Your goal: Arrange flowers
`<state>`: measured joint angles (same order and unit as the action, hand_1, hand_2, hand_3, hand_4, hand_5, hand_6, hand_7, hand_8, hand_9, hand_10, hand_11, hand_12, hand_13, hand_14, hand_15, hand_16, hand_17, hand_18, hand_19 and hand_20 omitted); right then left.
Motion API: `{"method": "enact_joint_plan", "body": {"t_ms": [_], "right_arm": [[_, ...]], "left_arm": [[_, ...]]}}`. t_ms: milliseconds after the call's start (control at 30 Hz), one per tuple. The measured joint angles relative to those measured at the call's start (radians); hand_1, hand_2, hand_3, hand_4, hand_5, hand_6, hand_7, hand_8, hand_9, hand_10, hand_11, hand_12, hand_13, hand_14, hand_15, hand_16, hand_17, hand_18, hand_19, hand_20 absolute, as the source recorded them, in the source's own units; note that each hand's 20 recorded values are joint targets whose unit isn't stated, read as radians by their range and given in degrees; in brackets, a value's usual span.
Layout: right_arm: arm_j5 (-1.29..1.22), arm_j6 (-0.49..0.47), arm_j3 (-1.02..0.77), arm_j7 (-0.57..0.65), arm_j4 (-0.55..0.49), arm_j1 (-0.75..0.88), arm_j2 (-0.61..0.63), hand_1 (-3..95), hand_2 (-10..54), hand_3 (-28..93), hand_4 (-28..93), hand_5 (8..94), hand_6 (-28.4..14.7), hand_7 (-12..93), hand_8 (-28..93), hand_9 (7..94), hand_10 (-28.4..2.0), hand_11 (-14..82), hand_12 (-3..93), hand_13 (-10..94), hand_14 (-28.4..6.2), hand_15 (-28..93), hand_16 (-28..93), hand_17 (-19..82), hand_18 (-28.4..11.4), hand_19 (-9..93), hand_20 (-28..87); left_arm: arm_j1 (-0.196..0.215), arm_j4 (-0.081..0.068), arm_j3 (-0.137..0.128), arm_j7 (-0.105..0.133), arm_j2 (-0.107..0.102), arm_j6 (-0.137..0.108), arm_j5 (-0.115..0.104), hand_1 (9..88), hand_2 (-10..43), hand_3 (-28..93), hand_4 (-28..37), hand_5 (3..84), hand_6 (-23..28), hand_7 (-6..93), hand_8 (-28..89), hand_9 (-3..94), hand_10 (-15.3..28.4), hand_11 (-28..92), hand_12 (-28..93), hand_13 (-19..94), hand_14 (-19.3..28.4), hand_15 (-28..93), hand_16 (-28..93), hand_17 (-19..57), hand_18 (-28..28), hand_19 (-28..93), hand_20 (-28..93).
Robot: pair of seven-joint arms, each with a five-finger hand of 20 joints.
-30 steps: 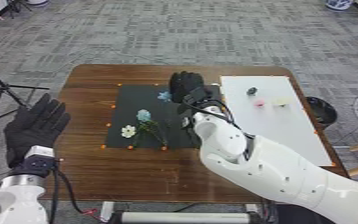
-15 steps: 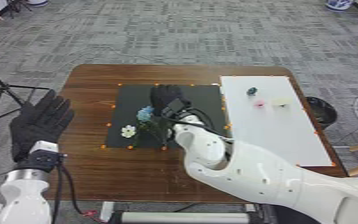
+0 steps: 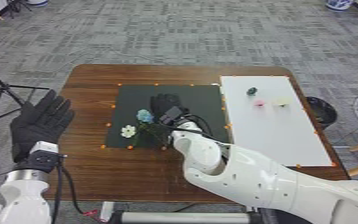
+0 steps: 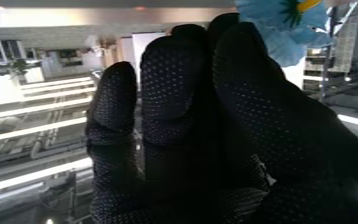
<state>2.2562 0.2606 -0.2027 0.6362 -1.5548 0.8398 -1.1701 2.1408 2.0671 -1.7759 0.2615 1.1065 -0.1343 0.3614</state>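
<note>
Flowers (image 3: pixel 145 116), blue and white, lie near the left edge of the black mat (image 3: pixel 193 92), probably grouped bouquet-style; right hand (image 3: pixel 166 103) beside them, fingers straight, close together, maybe to avoid crushing them; left hand (image 3: pixel 35 127) by the table (image 3: pixel 113 182), fingers straight too.

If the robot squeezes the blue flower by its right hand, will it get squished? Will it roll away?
The petals of the blue flower look thin and ruffled, so they'd probably bend if squeezed. It's likely light, being mostly petals up top. Those spread-out petals might stop it rolling far.
</note>
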Motion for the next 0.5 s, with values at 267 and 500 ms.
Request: {"method": "enact_joint_plan", "body": {"t_ms": [267, 500], "right_arm": [[-0.001, -0.014, -0.007, 0.001, 0.002, 0.015, 0.0, 57.5, -9.5, 72, -28, 72.3, -1.4, 28, 1, 69.6, -11.3, 14.3, 19.1, 71, -3.1, 52, 42, 37, -21.1, 79, 35], [-0.002, -0.02, -0.01, 0.011, -0.01, 0.018, 0.003, 55.1, -9.5, 73, -28, 70.4, -1.9, 23, 1, 67.4, -12.0, 15.1, 16.7, 70, -3.2, 52, 42, 36, -21.1, 79, 35]], "left_arm": [[-0.003, 0.0, 0.001, -0.002, -0.001, 0.0, 0.0, 26.7, 19.5, 70, -28.3, 40.9, 9.4, 9.1, -8, 30.8, 15.7, 21, 8, 23, 14.3, 24, -5, -8.0, 13.3, 34, 9], [-0.003, 0.0, 0.001, -0.002, -0.001, 0.0, 0.0, 26.7, 18.6, 70, -28.3, 40.5, 9.4, 8.2, -8, 30.5, 15.5, 20, 8, 23, 14.4, 23, -5, -7.9, 13.3, 32, 9]]}}
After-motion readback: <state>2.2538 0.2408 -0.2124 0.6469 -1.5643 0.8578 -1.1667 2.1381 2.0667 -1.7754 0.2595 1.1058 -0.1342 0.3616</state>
